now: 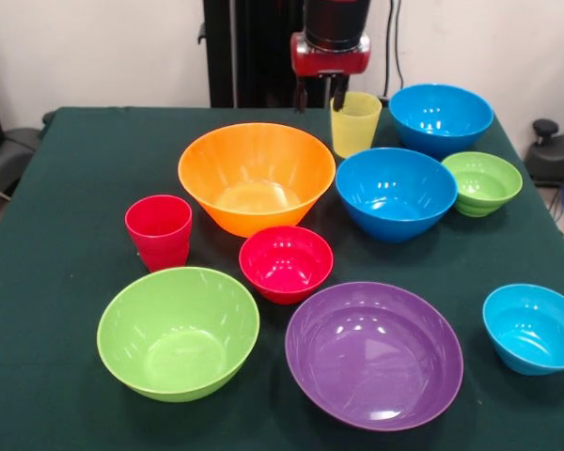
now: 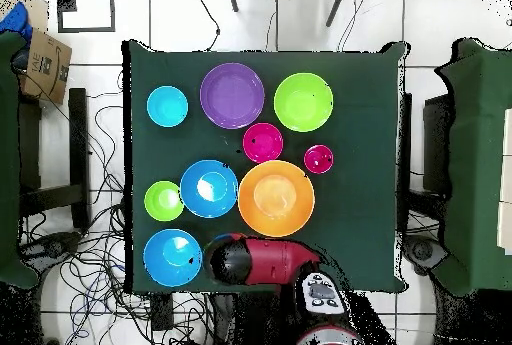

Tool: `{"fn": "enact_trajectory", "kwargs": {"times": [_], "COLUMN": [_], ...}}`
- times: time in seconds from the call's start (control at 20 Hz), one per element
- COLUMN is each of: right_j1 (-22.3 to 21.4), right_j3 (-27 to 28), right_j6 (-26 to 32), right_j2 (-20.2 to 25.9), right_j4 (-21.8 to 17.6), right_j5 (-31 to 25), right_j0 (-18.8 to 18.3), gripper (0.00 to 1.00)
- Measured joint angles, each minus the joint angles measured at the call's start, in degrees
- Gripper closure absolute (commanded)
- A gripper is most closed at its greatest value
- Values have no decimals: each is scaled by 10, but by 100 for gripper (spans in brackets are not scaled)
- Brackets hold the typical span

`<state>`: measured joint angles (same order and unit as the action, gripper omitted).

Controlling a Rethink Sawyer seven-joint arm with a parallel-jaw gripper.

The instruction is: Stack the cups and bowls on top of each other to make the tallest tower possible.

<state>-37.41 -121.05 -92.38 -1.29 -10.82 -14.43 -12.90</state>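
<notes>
Overhead view: a cardboard box [image 2: 45, 64] beside the table [image 2: 365, 71], off its far-left corner, bears dark printed lettering too small to read. No other text, label or number is legible.

Bowls: the orange bowl [image 1: 256, 177] and purple bowl [image 1: 374, 354] look glossy, smooth plastic.
Yellow cup [image 1: 354, 123]: translucent plastic, behind the orange bowl.
Table [image 1: 66, 235]: matt dark-green cloth.
</notes>
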Motion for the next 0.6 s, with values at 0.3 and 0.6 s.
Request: {"fn": "enact_trajectory", "kwargs": {"times": [0.3, 0.6], "right_j1": [23, 54], "right_j3": [7, 7], "right_j6": [-58, -121], "right_j2": [-30, -51], "right_j4": [30, 44], "right_j5": [68, 119], "right_j0": [1, 11], "gripper": [0, 0]}}
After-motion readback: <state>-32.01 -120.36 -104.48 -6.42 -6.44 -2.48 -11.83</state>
